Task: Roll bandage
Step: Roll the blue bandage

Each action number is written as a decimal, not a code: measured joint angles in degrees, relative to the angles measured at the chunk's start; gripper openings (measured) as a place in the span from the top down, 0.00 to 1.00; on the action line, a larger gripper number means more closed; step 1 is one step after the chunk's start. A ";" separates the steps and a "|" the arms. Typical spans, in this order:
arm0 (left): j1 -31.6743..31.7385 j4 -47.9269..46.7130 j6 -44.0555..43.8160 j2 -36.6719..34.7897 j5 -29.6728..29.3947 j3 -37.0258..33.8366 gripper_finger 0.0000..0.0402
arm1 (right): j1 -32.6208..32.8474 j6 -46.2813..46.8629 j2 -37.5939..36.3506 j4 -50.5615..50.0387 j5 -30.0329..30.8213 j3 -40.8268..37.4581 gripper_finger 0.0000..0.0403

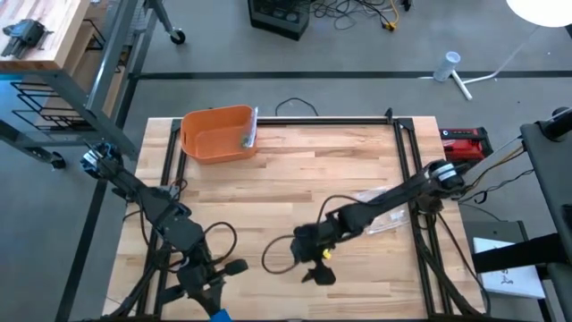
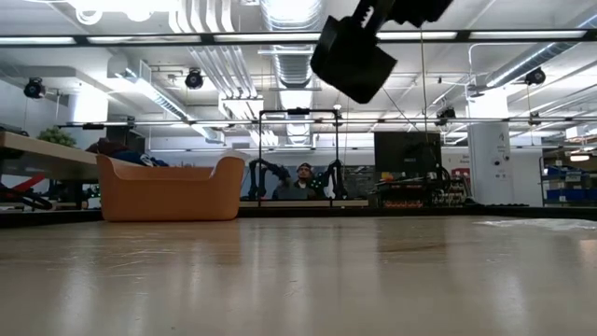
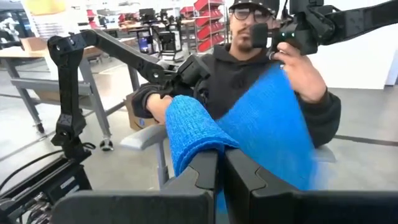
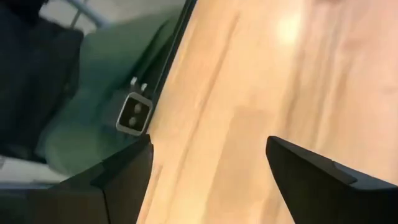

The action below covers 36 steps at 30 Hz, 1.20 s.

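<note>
Left gripper, at the lower left of the high view near the table's front edge, is pressed together on one end of the blue bandage. In the left wrist view the fabric rises from between the dark fingers and spreads upward as a broad sheet toward the upper right of that frame, its far end free. In the high view only a small blue patch shows, at the bottom edge beside this gripper.

Right gripper, low centre of the high view, hangs above bare wooden table with its fingers spread wide and nothing between them.

Key relation: the bandage lies left of the right gripper, well apart from it, its long axis running away from the left fingers and off the front of the table; the left arm is plainly nearer. Rolling will likely need the free end taken up by the right gripper.

An orange bin sits at the upper left of the table.
</note>
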 joint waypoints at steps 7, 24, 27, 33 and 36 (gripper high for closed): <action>-0.50 -1.19 -1.27 -2.34 -0.97 -0.04 1.00 | 0.97 1.01 -1.25 -0.38 0.66 0.00 0.22; -0.69 -0.86 2.82 -3.72 -30.60 -0.22 1.00 | 18.04 -11.80 -7.39 16.05 50.69 0.04 0.22; -0.69 1.74 4.52 -3.66 -35.07 -0.38 1.00 | 20.75 -13.34 -4.58 22.28 56.64 0.02 0.22; -0.65 6.57 6.70 -3.26 -38.81 -2.31 1.00 | 21.48 -16.67 0.19 33.17 67.95 0.00 0.22; -0.65 7.25 6.73 -3.30 -38.90 -2.36 1.00 | 20.71 -17.38 0.81 35.25 73.53 0.00 0.22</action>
